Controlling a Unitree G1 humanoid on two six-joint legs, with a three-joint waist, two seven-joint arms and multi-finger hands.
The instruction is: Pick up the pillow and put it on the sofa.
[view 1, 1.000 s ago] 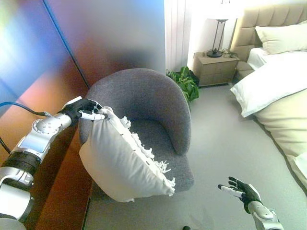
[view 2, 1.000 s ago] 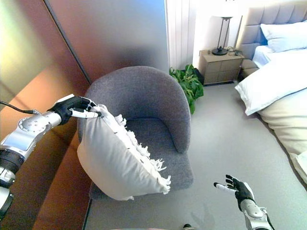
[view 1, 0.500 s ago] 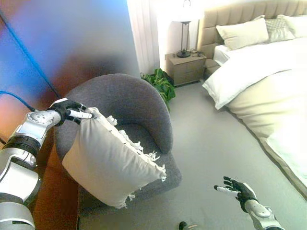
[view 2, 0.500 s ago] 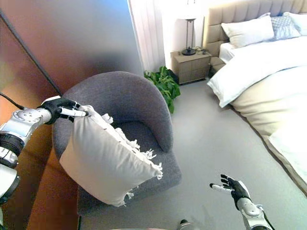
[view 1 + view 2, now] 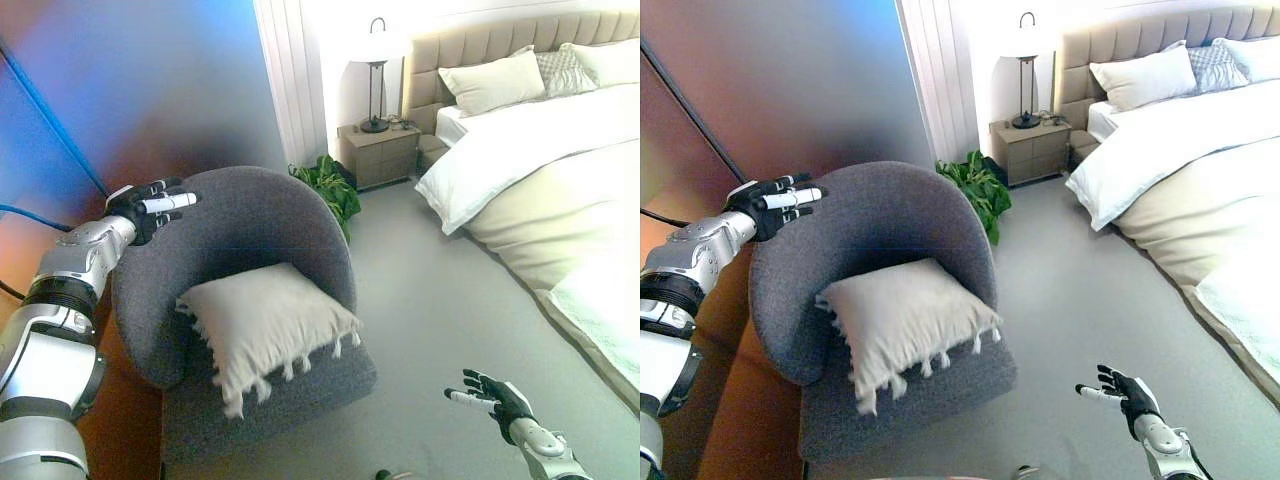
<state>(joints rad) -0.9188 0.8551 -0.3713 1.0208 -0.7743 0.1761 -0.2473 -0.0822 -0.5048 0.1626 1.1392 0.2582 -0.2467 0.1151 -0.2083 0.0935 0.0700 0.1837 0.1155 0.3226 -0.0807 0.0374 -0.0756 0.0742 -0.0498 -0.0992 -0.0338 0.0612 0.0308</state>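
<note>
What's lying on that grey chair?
A white fringed pillow lies on the seat of the grey chair, leaning against its backrest. Whatever is under the pillow is covered.

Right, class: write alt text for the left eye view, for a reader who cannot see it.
A white pillow lies on the seat of a grey armchair. The left hand hovers open above the chair's back rim, and the right hand is open low over the floor. A bed stands at right.
</note>
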